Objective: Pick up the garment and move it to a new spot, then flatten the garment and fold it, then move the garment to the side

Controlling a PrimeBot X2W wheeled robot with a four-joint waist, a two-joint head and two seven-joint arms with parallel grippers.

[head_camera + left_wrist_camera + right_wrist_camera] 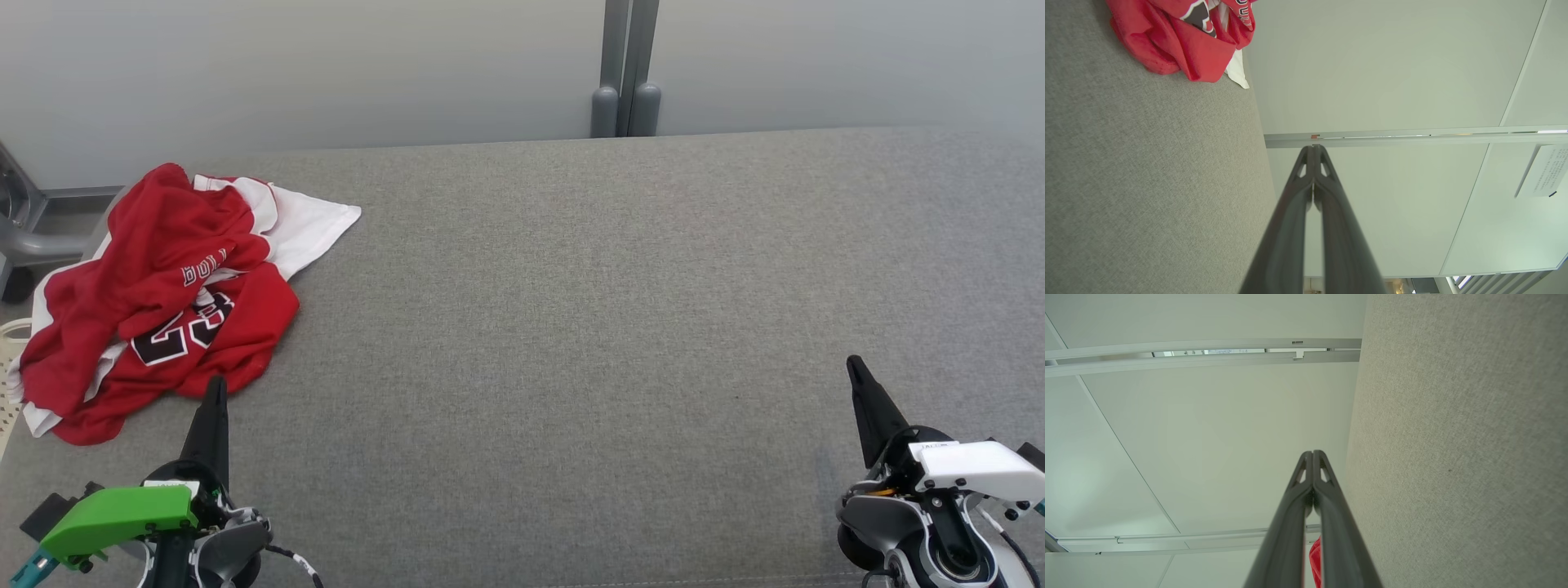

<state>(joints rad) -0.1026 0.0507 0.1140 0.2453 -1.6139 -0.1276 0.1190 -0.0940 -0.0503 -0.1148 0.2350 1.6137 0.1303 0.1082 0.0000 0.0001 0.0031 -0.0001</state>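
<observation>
The garment [163, 298], a red and white jersey with black lettering, lies crumpled at the far left of the grey fabric table [571, 327], part of it over the left edge. My left gripper [215, 388] is shut and holds nothing; its tip is just short of the garment's near edge. In the left wrist view the fingers [1313, 150] meet at the tip, and the garment [1180, 36] sits at the top left. My right gripper [854, 365] is shut and holds nothing at the lower right, far from the garment. A sliver of the garment [1314, 559] shows red between the right gripper's fingers [1312, 454].
Pale partition panels with a grey post [626, 73] stand behind the table. A grey chair base [24, 237] and a pale basket rim [10, 351] sit off the table's left edge. The grey surface stretches wide between the two grippers.
</observation>
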